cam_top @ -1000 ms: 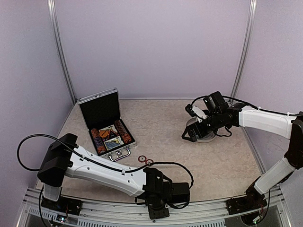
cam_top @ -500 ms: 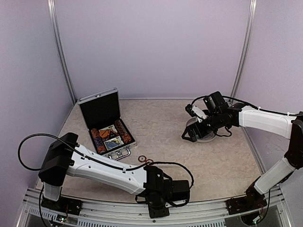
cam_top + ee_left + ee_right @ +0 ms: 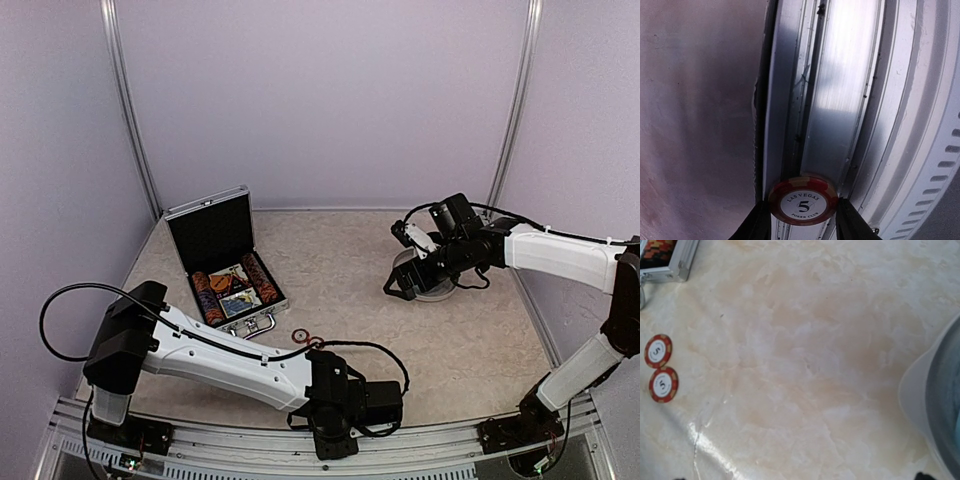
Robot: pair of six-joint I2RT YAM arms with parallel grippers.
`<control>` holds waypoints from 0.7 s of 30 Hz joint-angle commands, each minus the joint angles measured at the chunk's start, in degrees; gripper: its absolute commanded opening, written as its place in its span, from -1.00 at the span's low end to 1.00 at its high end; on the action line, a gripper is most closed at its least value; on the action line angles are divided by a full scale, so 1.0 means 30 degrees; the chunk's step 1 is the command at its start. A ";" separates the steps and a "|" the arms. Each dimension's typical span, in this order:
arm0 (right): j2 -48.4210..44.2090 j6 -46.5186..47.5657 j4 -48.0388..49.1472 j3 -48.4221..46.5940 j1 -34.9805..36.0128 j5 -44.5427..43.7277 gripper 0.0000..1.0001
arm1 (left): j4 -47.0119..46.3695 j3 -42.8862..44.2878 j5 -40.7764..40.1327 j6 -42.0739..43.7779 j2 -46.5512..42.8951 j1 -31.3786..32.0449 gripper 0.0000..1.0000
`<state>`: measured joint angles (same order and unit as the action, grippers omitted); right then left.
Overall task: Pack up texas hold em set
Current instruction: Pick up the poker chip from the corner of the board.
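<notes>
well, the left gripper (image 3: 803, 205) has its two fingers (image 3: 757, 225) pressed on opposite sides of the rim of one red-and-white poker chip (image 3: 803, 199). it grasps this chip by the edge, over the metal rail (image 3: 835, 100) at the near edge of the table (image 3: 350, 250). the right gripper (image 3: 405, 285) is spread wide and holds nothing, beside the wide round bowl. i judge the chip to be light, stiff and smooth, so a pinch on the thin rim can let it turn or slip, and a firm, centred squeeze seems best. two loose chips (image 3: 660, 367) lie flat on the table just in front of the briefcase (image 3: 228, 262). being so thin they give little to take hold of, so probably the fingers must come from above and close on the rims. the briefcase stands open with its lid up, and chips and cards are inside. it looks light and may slide when someone pushes the lid.
</notes>
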<state>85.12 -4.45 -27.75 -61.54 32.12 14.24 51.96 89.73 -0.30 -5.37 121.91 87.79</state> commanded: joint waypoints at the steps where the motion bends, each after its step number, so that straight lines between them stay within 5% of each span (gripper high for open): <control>1: 0.0044 -0.0109 0.0048 0.0011 0.0046 0.0198 0.98 | -0.0156 0.0116 0.0213 -0.0177 0.0829 0.0132 -0.18; 21: 0.0249 -0.0069 -0.0155 -0.0242 0.0045 0.0139 0.98 | 0.0102 0.0187 0.0157 -0.0028 -0.0498 -0.0376 -0.21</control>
<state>85.30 -4.43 -27.79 -61.54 32.12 14.33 52.29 89.95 -0.21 -5.72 121.75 87.33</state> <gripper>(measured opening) 0.990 0.395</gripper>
